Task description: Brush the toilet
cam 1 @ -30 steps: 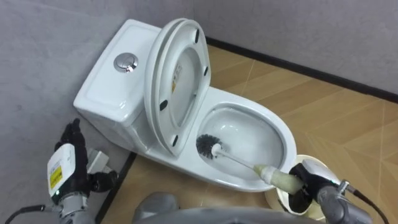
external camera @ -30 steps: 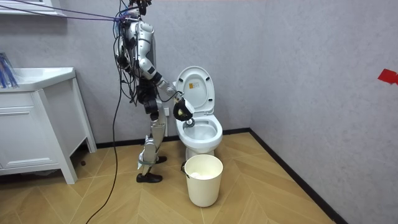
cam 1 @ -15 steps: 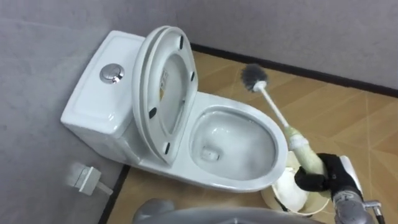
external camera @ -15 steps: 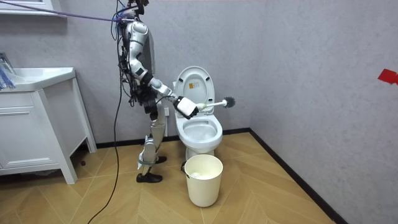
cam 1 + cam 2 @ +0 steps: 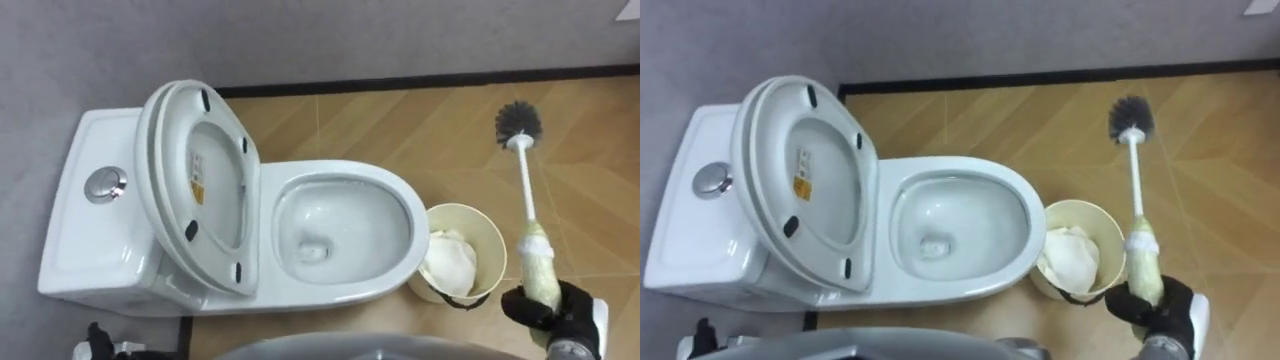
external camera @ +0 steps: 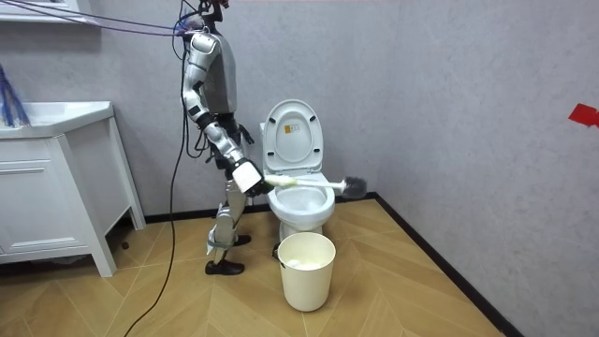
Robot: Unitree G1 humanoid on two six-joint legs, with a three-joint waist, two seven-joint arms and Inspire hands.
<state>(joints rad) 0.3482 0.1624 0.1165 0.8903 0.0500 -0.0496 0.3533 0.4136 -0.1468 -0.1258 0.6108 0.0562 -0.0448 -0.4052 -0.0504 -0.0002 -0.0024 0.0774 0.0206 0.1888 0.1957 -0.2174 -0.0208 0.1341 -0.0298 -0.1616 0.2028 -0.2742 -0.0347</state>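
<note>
Right hand (image 5: 545, 312) clamped on the cream handle of a white-shafted brush (image 5: 524, 185), dark bristles at twelve o'clock; toilet (image 5: 340, 290) lid sticker (image 5: 196, 186) unreadable.

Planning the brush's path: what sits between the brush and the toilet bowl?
A cream bin with white paper inside stands between the bowl and the brush in the right hand, per the eye views.

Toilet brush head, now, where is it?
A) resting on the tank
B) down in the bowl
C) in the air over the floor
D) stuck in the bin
C: the right hand grips the brush by its handle, with the bristle head over the wooden floor, clear of the toilet bowl and the bin.
</note>
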